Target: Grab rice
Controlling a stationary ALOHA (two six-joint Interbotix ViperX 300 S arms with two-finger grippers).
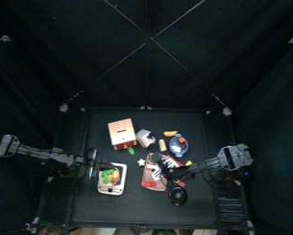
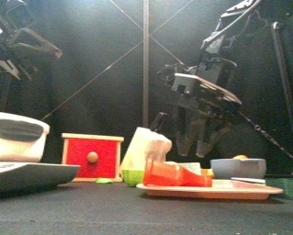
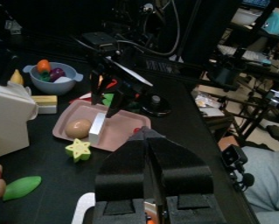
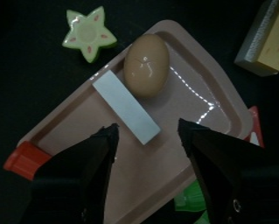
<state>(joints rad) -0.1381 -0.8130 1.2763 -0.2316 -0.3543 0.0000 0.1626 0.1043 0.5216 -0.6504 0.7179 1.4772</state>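
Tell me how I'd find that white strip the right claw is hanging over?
Look for the pink tray under the right gripper. On it lie a tan egg and, touching it, the white strip. It is the tray's only flat, straight-edged white piece.

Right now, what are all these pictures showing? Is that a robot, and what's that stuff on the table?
Yes, it's a robot with two black arms at a small black table. One picture looks straight down, one looks across the table from its front edge, and two come from cameras on the arms' wrists. The right gripper hangs open over a pink tray, holding nothing. On the tray lie a tan egg and a white strip. Beside the tray sits a yellow-green star. A red box and a bowl of toy fruit stand farther off. The left gripper waits to the side, shut and empty.
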